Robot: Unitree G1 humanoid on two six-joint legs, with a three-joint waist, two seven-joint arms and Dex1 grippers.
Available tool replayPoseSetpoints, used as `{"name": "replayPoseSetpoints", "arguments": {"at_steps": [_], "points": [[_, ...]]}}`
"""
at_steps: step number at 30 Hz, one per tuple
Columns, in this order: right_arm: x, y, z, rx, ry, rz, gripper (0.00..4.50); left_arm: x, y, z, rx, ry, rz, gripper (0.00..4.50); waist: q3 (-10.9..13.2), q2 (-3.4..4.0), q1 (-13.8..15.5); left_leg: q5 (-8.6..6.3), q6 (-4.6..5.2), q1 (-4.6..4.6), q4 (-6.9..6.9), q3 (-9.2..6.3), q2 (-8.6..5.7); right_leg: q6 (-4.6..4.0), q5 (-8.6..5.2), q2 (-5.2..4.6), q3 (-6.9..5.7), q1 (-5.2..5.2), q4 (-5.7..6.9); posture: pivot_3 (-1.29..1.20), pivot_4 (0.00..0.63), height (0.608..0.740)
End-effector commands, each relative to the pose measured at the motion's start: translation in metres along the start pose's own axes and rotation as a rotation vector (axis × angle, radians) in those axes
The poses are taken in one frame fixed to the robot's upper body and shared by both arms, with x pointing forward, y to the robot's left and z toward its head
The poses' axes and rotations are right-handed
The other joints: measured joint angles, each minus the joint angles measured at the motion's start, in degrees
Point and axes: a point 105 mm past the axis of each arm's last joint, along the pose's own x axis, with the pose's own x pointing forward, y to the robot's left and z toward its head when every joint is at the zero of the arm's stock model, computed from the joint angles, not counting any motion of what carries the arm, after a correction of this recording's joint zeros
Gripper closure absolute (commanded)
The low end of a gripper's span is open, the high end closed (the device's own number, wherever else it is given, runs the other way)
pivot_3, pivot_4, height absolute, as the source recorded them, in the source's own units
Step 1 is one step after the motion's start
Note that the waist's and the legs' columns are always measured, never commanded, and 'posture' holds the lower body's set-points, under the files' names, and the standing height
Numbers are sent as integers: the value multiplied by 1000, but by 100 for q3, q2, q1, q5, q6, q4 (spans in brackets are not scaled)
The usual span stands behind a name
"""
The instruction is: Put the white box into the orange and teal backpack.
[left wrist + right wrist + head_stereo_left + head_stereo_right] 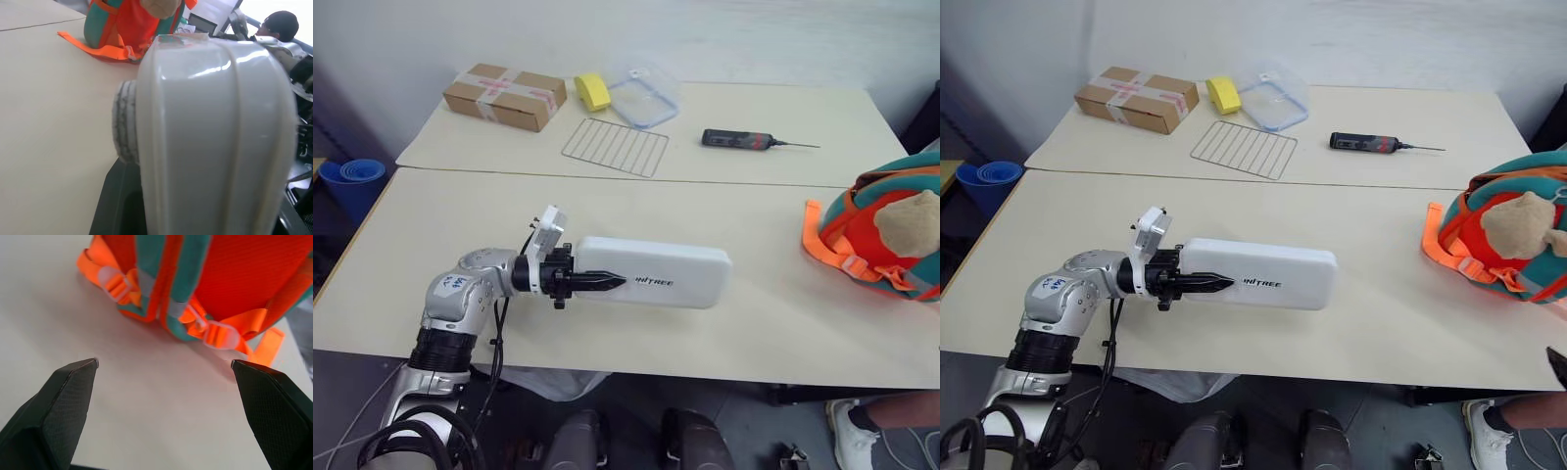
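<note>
The white box (651, 274) is a long flat case with grey lettering, lying lengthwise across the near table. My left gripper (607, 282) is shut on its left end, one black finger over the lid; the left wrist view shows the box (215, 127) close up, with a dark finger (115, 205) beneath it. The orange and teal backpack (886, 240), with a tan teddy bear on it, sits at the table's right edge, apart from the box. My right gripper (164, 364) is open wide just in front of the backpack (195, 279) and its orange straps, with nothing between the fingers.
On the far table are a taped cardboard box (504, 96), a yellow sponge (592, 91), a clear blue-rimmed container (644, 96), a wire rack (615, 147) and a black tool (739, 140). A rolled-up blue mat stands at the left. A person's shoe (852, 431) is at the lower right.
</note>
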Motion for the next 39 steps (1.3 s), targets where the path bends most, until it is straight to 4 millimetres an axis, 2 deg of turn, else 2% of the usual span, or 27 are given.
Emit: {"name": "replayPoseSetpoints", "arguments": {"at_steps": [1, 3, 4, 6, 9, 13, 16, 20, 24, 27, 30, 34, 36, 39], "points": [[24, -9, 18, -12, -50, 41, 41, 4, -9, 12, 60, 9, -62, 3274, 1, 2, -16, 0, 1, 3, 0, 5, 1, 0, 0, -1, 6, -1, 1, 0, 150, 740], [41, -7, 22, -4, -58, 82, 41, 3, -9, 14, 60, 11, -60, 3274, 2, 2, -4, 0, -5, 2, 0, 2, 15, -2, -1, 0, 5, -3, 2, 0, 150, 740], [55, 2, 26, 65, -77, 146, 41, 2, -11, 13, 30, 23, -62, 3274, 2, 2, 0, 1, -8, 1, 0, 0, 18, -6, -3, 3, 1, -3, 2, 0, 150, 740], [77, 29, 36, 159, -87, 315, 41, 0, -15, 11, -31, 33, -68, 3274, 3, 1, -10, 8, -17, -2, 4, -1, 30, -9, -5, 14, -4, -2, 18, 0, 150, 740], [102, 65, 51, 171, -111, 479, 619, -6, -19, 10, -54, 22, -46, 3274, 5, 6, -15, 10, -16, -8, 13, -2, 33, -9, -5, 16, -7, -4, 29, 0, 150, 740], [123, 81, 62, 157, -183, 505, 1983, -15, -15, 13, -63, -27, 35, 3274, 6, 6, -2, 11, -13, -9, 24, 0, 32, -9, -5, 12, -6, -3, 33, 0, 150, 740], [131, 97, 64, 154, -212, 543, 3128, -26, -8, 14, -75, -83, 130, 3274, 6, 6, 21, 10, -15, -10, 23, -4, 32, -9, -5, 12, -8, -2, 32, 0, 150, 740], [137, 143, 87, 195, -337, 652, 4490, -47, -6, 5, -105, -112, 246, 3274, 6, 6, -10, 9, -17, -14, 21, -6, 31, -9, -5, 11, -13, -4, 30, 0, 150, 740], [123, 204, 121, 311, -442, 850, 4490, -66, -4, 4, -124, -140, 327, 3274, 7, 7, -37, 10, -23, -12, 21, -2, 39, -9, -5, 14, -10, -11, 38, 0, 150, 740], [99, 250, 144, 458, -488, 1026, 4490, -79, -4, 10, -130, -186, 366, 3274, 7, 7, -24, 8, -35, -14, 18, -3, 46, -19, -10, 15, -1, -29, 54, 0, 150, 740], [63, 286, 150, 516, -434, 1240, 4490, -92, -10, 30, -173, -306, 354, 3274, 7, 7, -16, 7, -37, -37, 13, -3, 47, -24, -13, 15, 3, -60, 67, 0, 150, 740], [14, 296, 141, 570, -256, 1486, 4490, -117, -20, 41, -168, -368, 398, 3274, 6, 2, 14, 6, -30, -71, 18, -5, 37, -24, -13, 13, 4, -83, 67, 0, 150, 740], [4, 291, 126, 529, -140, 1510, 4490, -123, -30, 51, -141, -393, 390, 3274, 4, -4, 7, -2, -14, -76, 20, -5, 28, -24, -12, 9, 5, -85, 61, 0, 150, 740], [0, 273, 105, 439, 21, 1490, 4490, -126, -45, 59, -91, -414, 403, 3274, 11, -22, 12, -8, 2, -79, 24, -1, 15, -14, -7, 8, 5, -81, 53, 0, 150, 740]]}}
